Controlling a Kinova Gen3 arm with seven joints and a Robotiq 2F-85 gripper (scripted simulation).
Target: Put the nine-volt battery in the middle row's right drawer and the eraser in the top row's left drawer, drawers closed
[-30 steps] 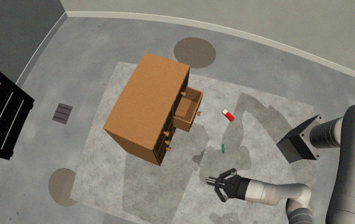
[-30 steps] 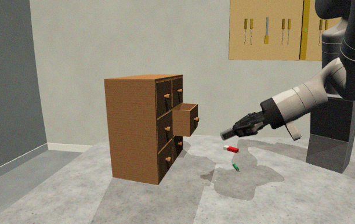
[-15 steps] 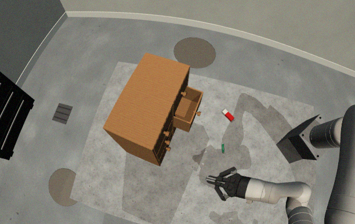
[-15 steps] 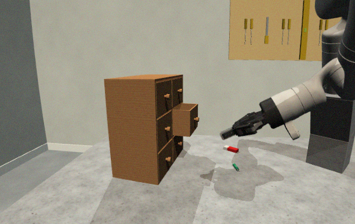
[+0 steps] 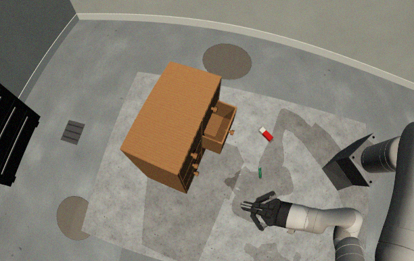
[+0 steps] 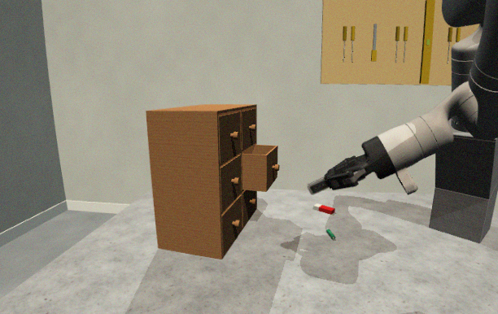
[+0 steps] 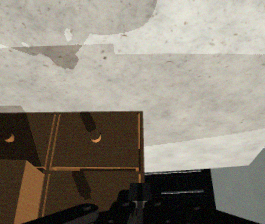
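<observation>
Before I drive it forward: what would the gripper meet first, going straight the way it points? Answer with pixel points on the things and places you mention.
Probably the bottom-left drawer's front [image 5: 196, 173] [image 6: 229, 233] [image 7: 115, 150], near its outer edge; the gripper [image 5: 242, 205] [image 6: 311, 188] [image 7: 139, 196] might touch the floor [image 5: 178, 220] [image 6: 173, 293] [image 7: 208, 90] first. Depth is unclear.

You can't see the drawer's [image 5: 213, 145] [image 6: 255, 171] [image 7: 4, 187] whole floor; the wrist view crops the chest [image 5: 171, 118] [image 6: 187, 179] [image 7: 142, 135].

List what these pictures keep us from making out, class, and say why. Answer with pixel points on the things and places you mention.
- Open drawer's [image 5: 213, 146] [image 6: 255, 172] [image 7: 30, 192] floor: exterior, behind its side wall.
- That drawer's knob: wrist, outside the picture.
- Green item's [image 5: 260, 172] [image 6: 330, 234] markings: top and exterior, too small.
- Chest's [image 5: 171, 115] [image 6: 185, 179] [image 7: 142, 140] back: every view, behind its own body.
</observation>
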